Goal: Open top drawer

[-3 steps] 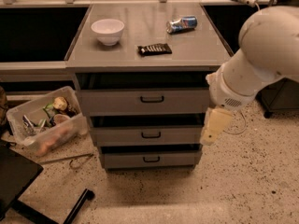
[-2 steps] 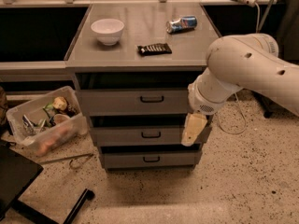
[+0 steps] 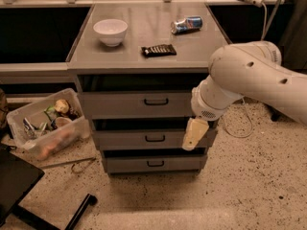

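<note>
The top drawer (image 3: 129, 104) is the highest of three grey drawers under a grey table top. Its front sits level with the two fronts below it, and its small black bar handle (image 3: 156, 101) is at the centre. My gripper (image 3: 194, 134) hangs down from the white arm (image 3: 244, 78) at the right. It is in front of the right end of the middle drawer (image 3: 144, 139), below and to the right of the top drawer's handle, and holds nothing that I can see.
On the table top (image 3: 144, 63) lie a white bowl (image 3: 111, 31), a dark snack packet (image 3: 158, 50) and a blue can (image 3: 186, 24) on its side. A plastic bin (image 3: 45, 123) of clutter stands on the floor at the left. A black frame (image 3: 19, 186) is at the bottom left.
My arm has swung left across the front of the drawers, and the gripper has moved left and slightly down. The drawers have not moved.
</note>
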Robot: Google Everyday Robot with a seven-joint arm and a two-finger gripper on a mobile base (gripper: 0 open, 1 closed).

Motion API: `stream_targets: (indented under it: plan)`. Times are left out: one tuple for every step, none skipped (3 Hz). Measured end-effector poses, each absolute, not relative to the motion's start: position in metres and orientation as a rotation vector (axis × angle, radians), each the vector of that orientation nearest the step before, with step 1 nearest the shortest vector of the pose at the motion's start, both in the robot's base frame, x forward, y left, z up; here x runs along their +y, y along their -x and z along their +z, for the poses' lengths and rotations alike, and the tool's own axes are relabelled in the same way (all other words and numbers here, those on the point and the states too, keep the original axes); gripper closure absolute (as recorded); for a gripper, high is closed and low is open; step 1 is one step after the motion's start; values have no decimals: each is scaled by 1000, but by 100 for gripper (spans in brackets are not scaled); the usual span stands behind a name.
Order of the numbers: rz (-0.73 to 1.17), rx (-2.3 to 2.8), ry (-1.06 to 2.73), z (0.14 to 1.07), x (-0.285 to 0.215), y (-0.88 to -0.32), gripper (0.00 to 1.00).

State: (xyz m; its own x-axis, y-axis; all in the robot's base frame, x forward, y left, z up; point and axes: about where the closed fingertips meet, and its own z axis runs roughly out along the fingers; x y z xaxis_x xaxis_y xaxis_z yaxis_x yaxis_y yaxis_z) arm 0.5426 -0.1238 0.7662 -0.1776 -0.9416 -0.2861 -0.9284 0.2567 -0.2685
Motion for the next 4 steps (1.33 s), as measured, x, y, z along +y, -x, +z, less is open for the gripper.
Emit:
stream_targets:
  plan:
    - [-4, 2118, 1632, 755, -103, -569, 0]
    - [20, 2047, 1608, 750, -72, -600, 0]
    - [67, 1967, 1623, 743, -42, -623, 0]
    - [81, 1921, 1636, 734, -30, -638, 0]
